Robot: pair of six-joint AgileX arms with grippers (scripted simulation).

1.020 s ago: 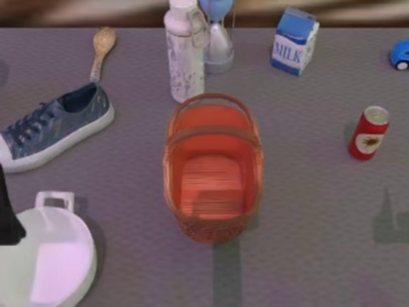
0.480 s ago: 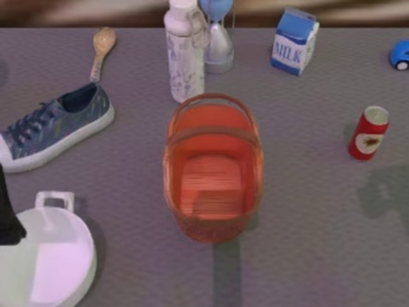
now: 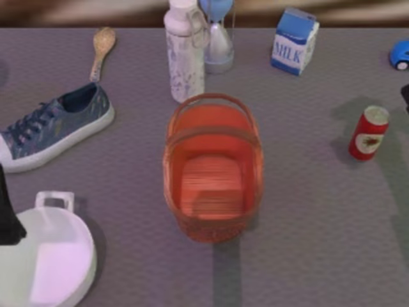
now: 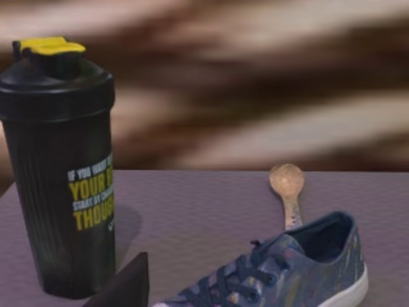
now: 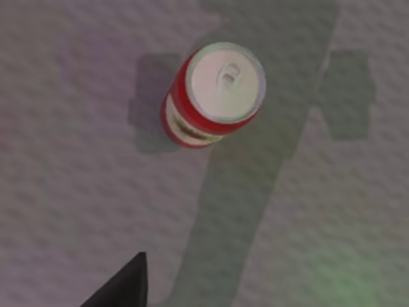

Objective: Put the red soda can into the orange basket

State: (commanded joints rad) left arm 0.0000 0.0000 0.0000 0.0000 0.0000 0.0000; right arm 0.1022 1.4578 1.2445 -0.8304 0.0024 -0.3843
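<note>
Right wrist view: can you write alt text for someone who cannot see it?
Seen from above, the red soda can stands upright on the grey table, silver top and pull tab facing the camera, with nothing touching it. Long shadows cross the table beside it, and one dark finger tip of the right pincer shows at the picture's edge.

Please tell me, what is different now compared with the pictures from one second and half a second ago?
The right arm has come in over the right side of the table: its shadow slid from the near right corner up toward the red soda can, and a dark part of it now shows at the top view's right edge. Nothing was grasped or released. The can, the orange basket, the milk carton and the shoe stayed put.
</note>
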